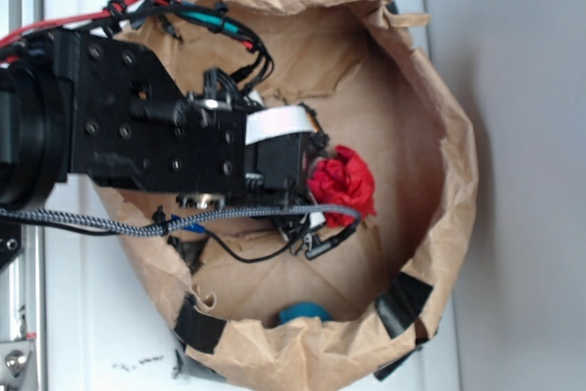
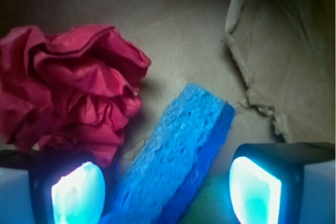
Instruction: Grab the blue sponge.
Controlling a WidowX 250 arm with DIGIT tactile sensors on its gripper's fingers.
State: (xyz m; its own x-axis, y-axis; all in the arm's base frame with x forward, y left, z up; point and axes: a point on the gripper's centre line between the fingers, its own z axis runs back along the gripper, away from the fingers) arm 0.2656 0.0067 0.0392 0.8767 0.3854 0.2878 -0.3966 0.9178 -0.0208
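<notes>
Overhead, the exterior view shows a brown paper bag (image 1: 439,226) on the white bench (image 1: 92,318) holding a red wad (image 1: 346,180) and a teal ball (image 1: 305,312), while at the wrist the hand (image 2: 168,187) is spread, unclenched, straddling the blue sponge (image 2: 176,156) beside that wad.

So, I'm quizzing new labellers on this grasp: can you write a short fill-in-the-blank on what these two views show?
1. In the wrist view, the blue sponge lies between the two fingers of the ____ hand.
2. The wad beside the sponge is ____ in colour.
3. Everything sits inside a brown ____ bag.
4. The fingers are ____ touching the sponge.

Missing words: open; red; paper; not
</notes>
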